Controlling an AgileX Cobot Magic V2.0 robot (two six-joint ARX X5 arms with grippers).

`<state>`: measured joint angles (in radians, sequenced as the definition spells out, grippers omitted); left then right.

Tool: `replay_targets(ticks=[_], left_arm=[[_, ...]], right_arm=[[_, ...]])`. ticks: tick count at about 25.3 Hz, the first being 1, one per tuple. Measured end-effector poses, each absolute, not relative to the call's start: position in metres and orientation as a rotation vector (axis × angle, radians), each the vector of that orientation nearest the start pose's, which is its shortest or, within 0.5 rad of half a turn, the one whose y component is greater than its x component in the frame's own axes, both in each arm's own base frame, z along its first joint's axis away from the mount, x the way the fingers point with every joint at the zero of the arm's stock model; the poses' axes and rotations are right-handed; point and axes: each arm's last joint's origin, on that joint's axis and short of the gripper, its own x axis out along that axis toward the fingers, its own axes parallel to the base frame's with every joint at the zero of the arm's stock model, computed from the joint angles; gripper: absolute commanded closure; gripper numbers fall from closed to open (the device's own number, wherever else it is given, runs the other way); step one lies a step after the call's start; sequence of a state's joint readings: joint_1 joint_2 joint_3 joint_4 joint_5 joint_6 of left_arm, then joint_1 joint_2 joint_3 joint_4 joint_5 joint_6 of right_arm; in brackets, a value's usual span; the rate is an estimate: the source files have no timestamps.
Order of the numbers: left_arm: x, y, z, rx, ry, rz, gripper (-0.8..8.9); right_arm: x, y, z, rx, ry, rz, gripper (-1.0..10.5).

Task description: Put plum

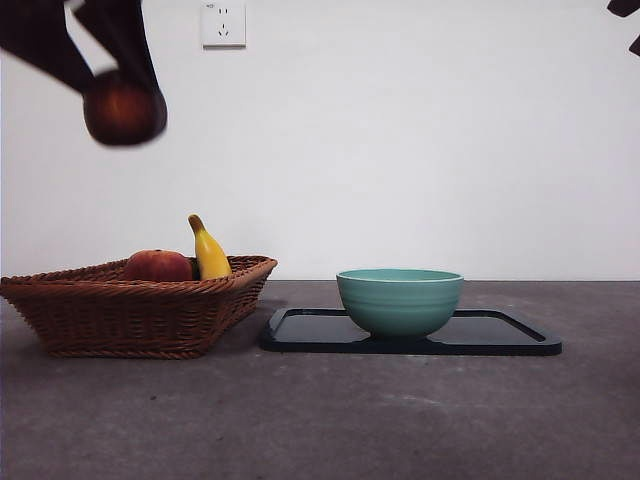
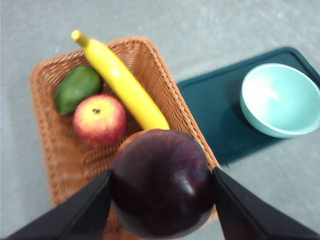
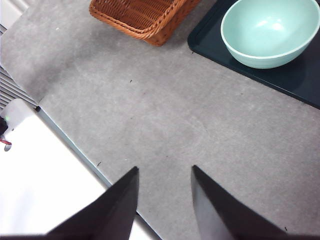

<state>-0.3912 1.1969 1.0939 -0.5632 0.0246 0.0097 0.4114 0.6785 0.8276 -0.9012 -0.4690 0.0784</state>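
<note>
Left gripper point(image 2: 161, 200) is clamped on the plum point(image 2: 162, 189), carrying it high above the wicker basket point(image 2: 47, 150) — so the pick is done and the placing is left, probably into the basket below. Beyond, the apple point(image 2: 99, 119), banana point(image 2: 122, 82) and an avocado-like fruit point(image 2: 77, 89) lie in the basket. Right gripper point(image 3: 162, 200) waits with jaws apart over bare table — the front view blurs the raised plum.
</note>
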Motion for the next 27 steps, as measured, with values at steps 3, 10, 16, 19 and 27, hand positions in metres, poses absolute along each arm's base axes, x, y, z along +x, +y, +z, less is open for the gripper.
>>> replay_targets(ticks=[3, 10, 16, 19, 27], left_arm=[[0.238, -0.095, 0.301, 0.129, 0.661, -0.390, 6.01], [0.265, -0.098, 0.264, 0.164, 0.731, -0.374, 6.01], [0.287, -0.106, 0.238, 0.186, 0.752, -0.381, 6.01], [0.296, -0.109, 0.228, 0.187, 0.748, -0.381, 6.01], [0.308, -0.110, 0.208, 0.188, 0.781, -0.372, 6.01]], right_arm=[[0.101, 0.058, 0.301, 0.092, 0.808, 0.807, 7.8], [0.101, 0.058, 0.301, 0.092, 0.808, 0.807, 7.8], [0.101, 0.058, 0.301, 0.092, 0.808, 0.807, 7.8], [0.101, 0.058, 0.301, 0.093, 0.808, 0.806, 7.8], [0.101, 0.058, 0.301, 0.096, 0.810, 0.805, 7.8]])
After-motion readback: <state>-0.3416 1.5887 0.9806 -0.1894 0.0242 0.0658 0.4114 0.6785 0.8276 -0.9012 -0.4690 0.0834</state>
